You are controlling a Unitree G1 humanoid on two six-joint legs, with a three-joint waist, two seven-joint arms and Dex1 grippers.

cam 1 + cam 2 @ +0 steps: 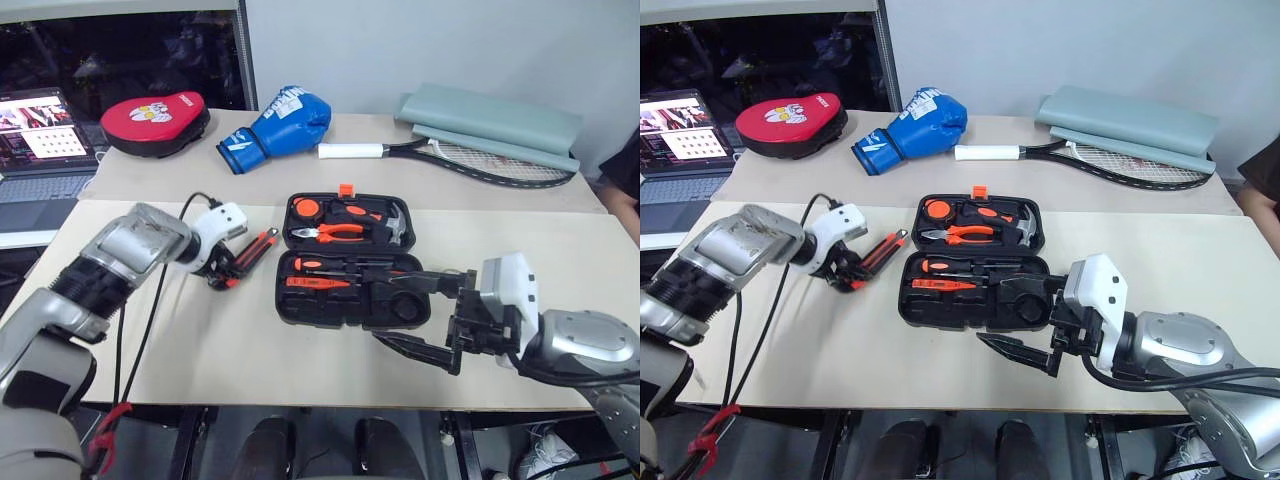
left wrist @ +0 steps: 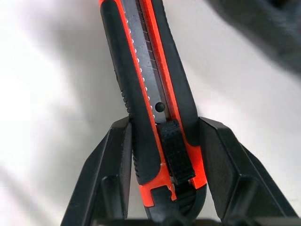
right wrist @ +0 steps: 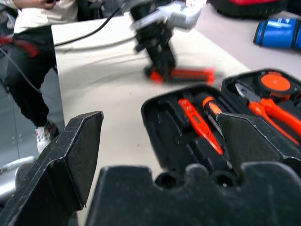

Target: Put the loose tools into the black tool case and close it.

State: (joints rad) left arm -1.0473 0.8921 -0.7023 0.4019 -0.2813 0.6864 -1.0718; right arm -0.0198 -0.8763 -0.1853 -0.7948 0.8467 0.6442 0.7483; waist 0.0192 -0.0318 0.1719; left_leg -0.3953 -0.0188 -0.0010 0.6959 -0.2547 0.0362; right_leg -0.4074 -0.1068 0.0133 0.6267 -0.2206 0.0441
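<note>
The black tool case (image 1: 283, 300) lies open in the middle of the table, with orange-handled screwdrivers (image 1: 320, 281) in its near half and pliers (image 1: 335, 231) and a hammer (image 1: 395, 226) in its far half. Left of the case, my left gripper (image 1: 222, 272) is shut on the near end of the orange-black utility knife (image 1: 258, 248), whose body sits between both fingers (image 2: 117, 155) in the left wrist view. I cannot tell whether the knife touches the table. My right gripper (image 1: 420, 315) is open at the case's near right corner, holding nothing.
On the far table lie a red punch pad (image 1: 155, 120), a blue boxing glove (image 1: 280, 125), a tennis racket (image 1: 450, 155) and a grey cover (image 1: 490, 120). A laptop (image 1: 40, 140) stands at the left. A person (image 1: 625, 180) is at the right edge.
</note>
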